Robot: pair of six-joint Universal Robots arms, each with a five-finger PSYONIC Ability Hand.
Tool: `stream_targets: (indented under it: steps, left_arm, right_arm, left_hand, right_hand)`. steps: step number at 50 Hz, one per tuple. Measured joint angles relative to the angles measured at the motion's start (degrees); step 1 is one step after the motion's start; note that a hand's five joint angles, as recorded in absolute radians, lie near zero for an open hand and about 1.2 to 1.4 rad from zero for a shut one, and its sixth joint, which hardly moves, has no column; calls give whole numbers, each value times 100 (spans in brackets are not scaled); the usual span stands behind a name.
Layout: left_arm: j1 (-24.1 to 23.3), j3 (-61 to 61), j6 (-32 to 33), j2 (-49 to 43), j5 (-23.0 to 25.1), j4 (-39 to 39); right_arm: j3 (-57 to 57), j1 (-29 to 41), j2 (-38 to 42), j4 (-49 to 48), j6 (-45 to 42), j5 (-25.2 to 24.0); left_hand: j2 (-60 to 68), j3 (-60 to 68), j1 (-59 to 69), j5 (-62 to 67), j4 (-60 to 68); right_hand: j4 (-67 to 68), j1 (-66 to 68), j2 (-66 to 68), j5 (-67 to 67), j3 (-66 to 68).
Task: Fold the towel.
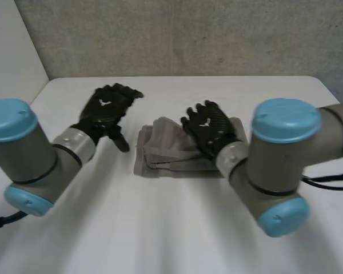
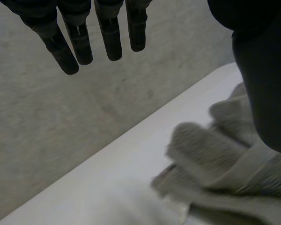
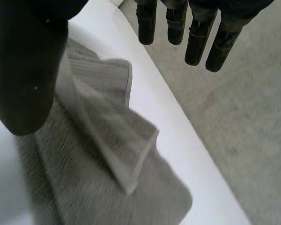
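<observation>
A grey towel (image 1: 167, 153) lies bunched and partly folded in the middle of the white table (image 1: 160, 228). My left hand (image 1: 110, 106) hovers to the left of it, apart from the cloth, open. In the left wrist view its fingers (image 2: 79, 42) are straight and empty, and the towel (image 2: 215, 159) lies beside the thumb. My right hand (image 1: 208, 127) is over the towel's right part. Its fingers (image 3: 196, 40) are straight and spread from the thumb (image 3: 23, 70). The towel (image 3: 107, 154) lies below the palm with a loose folded flap on top, held by neither hand.
The table's far edge (image 1: 183, 77) runs close behind the towel, with a grey speckled wall (image 1: 188, 34) beyond. A pale wall panel (image 1: 11, 51) stands at the far left. My two grey arms with light-blue caps (image 1: 284, 121) reach in from the near corners.
</observation>
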Motion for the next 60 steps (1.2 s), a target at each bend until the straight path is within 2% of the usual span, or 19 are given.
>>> stream_targets:
  steps: [5,15,21,28,40,44,52,57,60]
  left_arm:
    - [-430,310,-343,-328,-2,11]
    - [-973,1584,-1202,-1422,-22,-37]
    - [-1092,2419,-1579,-2172,-6,-210]
    - [-1117,3190,-1643,-2883,-11,-533]
    - [-1109,3726,-1629,-3326,-138,-960]
    - [-1068,3740,-1622,-3290,-552,-955]
    - [-807,3681,-1541,-3185,-1919,-956]
    - [-657,3484,-1430,-3111,-2379,-984]
    - [-601,3288,-1383,-3020,-2462,-980]
  right_arm:
    - [853,-481,-352,-54,323,-273]
    - [1721,-1182,-337,-467,341,-464]
    - [1797,-1237,-310,-675,378,-441]
    - [1766,-1218,-328,-793,461,-411]
    - [1711,-1228,-188,-909,691,-409]
    - [1694,-1229,-148,-918,708,-413]
    - [1697,-1228,-129,-954,714,-419]
    - [1720,-1227,-83,-1035,715,-417]
    - [1730,-1227,-35,-1080,716,-414]
  left_hand:
    - [0,0,0,0,0]
    - [5,2,1,33,0]
    - [26,13,7,130,4]
    - [61,48,47,258,16]
    - [282,285,289,484,234]
    - [492,500,505,693,461]
    - [545,536,528,740,482]
    - [545,536,529,745,482]
    - [545,536,528,745,482]
  right_hand:
    - [1,14,1,11,1]
    - [1,27,1,12,1]
    - [1,27,1,12,1]
    - [15,44,16,15,18]
    - [410,503,421,559,439]
    - [661,748,660,843,697]
    - [1345,1355,1340,1465,1372]
    - [1594,1694,1616,1724,1651]
    - [1688,1807,1697,1811,1740]
